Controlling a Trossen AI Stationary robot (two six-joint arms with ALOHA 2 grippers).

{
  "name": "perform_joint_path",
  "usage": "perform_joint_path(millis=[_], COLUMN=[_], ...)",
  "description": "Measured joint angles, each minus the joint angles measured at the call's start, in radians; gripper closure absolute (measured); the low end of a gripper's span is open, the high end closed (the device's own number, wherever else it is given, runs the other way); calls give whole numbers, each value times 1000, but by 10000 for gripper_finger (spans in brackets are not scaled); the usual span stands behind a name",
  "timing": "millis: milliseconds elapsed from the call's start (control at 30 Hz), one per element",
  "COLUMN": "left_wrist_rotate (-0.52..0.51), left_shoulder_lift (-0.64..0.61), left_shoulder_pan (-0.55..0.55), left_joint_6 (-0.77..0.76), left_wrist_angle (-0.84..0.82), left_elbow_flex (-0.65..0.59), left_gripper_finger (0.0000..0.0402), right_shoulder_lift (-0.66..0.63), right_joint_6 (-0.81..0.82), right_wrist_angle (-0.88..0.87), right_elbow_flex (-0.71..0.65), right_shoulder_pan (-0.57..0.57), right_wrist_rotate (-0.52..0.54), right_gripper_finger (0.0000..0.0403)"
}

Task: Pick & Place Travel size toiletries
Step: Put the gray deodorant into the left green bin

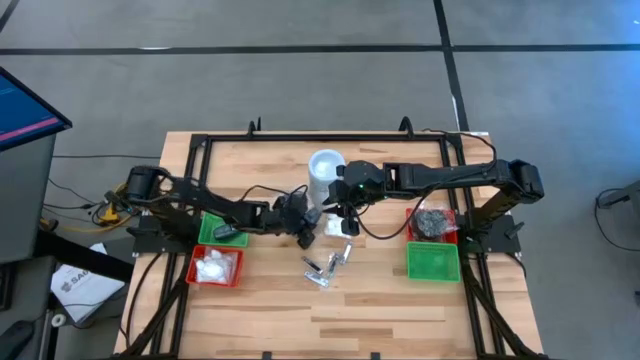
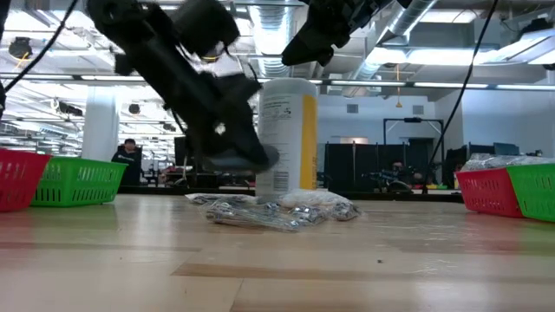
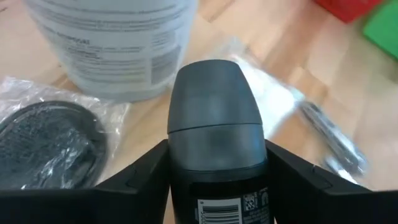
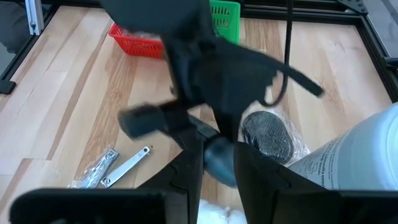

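Note:
My left gripper is shut on a dark grey oblong toiletry with a domed cap and carries it beside the tall white canister. Below it on the table lie a black round pot in clear wrap, a white packet and thin silvery pieces. My right gripper hangs above the same spot, higher up, with its fingers a little apart and nothing between them. My left gripper pinches the dark toiletry by the two sides of its body, just below the cap, between its two fingers. The fingers slant down from the table's left and lie along the piece, whose cap end sticks out past them. The low view shows it lifted clear of the table.
A green tray and a red tray with white packets stand at the left. At the right stand a red tray with dark items and a green tray. A black frame borders the table.

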Motion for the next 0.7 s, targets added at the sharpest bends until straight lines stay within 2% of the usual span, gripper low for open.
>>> perform_joint_path(millis=[367,567,700], left_wrist_rotate=[20,86,137], left_shoulder_lift=[-219,-323,-401], left_shoulder_pan=[-69,-74,-88], left_joint_6=[80,80,102], left_wrist_angle=[-256,-458,-527], left_elbow_flex=[0,-2,-14], left_gripper_finger=[201,201,201], right_shoulder_lift=[0,0,0], right_joint_6=[0,0,0], right_wrist_angle=[-1,-6,-6], right_elbow_flex=[0,0,0], right_shoulder_pan=[0,0,0], right_wrist_rotate=[0,0,0], right_gripper_finger=[321,321,321])
